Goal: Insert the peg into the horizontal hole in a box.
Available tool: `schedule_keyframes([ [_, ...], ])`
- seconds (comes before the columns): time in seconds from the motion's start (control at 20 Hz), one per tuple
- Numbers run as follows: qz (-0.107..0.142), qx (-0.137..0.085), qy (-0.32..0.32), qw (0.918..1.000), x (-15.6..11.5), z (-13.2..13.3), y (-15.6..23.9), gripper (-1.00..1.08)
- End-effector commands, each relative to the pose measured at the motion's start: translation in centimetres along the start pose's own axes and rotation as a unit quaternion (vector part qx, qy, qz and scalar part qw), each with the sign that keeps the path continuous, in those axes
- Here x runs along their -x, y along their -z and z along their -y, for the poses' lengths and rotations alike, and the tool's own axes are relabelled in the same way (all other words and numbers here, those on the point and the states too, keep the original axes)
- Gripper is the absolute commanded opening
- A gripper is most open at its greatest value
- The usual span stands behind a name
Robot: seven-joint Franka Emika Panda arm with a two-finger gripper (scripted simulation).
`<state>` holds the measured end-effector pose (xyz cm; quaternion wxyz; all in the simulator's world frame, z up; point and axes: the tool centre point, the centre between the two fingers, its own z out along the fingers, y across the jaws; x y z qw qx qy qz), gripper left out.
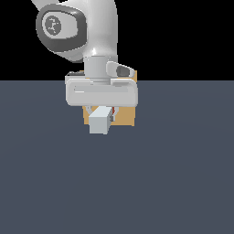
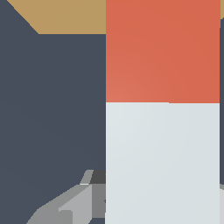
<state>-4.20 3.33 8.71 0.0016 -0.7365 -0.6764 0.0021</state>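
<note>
My gripper (image 1: 103, 113) is shut on the peg (image 1: 99, 122) and holds it level above the table. In the exterior view the peg's pale grey-white end faces the camera. The tan box (image 1: 125, 116) stands right behind the peg, mostly covered by my hand. In the wrist view the peg (image 2: 162, 144) fills much of the picture. Its orange-red end (image 2: 162, 52) points at the box (image 2: 65, 15) and overlaps the box's edge. One grey finger (image 2: 65, 208) shows beside the peg. The hole is hidden in both views. I cannot tell whether the peg's tip touches the box.
A dark blue-grey table (image 1: 183, 173) stretches around the box on all sides. The arm's white links (image 1: 87, 27) rise above the hand against a black background.
</note>
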Motion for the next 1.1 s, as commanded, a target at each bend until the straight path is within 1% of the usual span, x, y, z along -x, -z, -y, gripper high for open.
schedule_keyframes([
  [0.0, -0.001, 0.003, 0.001, 1.0000, -1.6, -0.1, 0.2, -1.00],
  [0.3, -0.001, 0.004, 0.001, 1.0000, -6.8, -0.1, 0.3, -1.00],
  [0.55, -0.001, 0.004, 0.001, 1.0000, -9.8, -0.2, 0.4, -1.00],
  [0.75, -0.001, 0.004, 0.001, 1.0000, -10.8, -0.2, 0.4, -1.00],
  [1.05, -0.001, 0.004, 0.001, 1.0000, -10.4, -0.3, 0.4, -1.00],
])
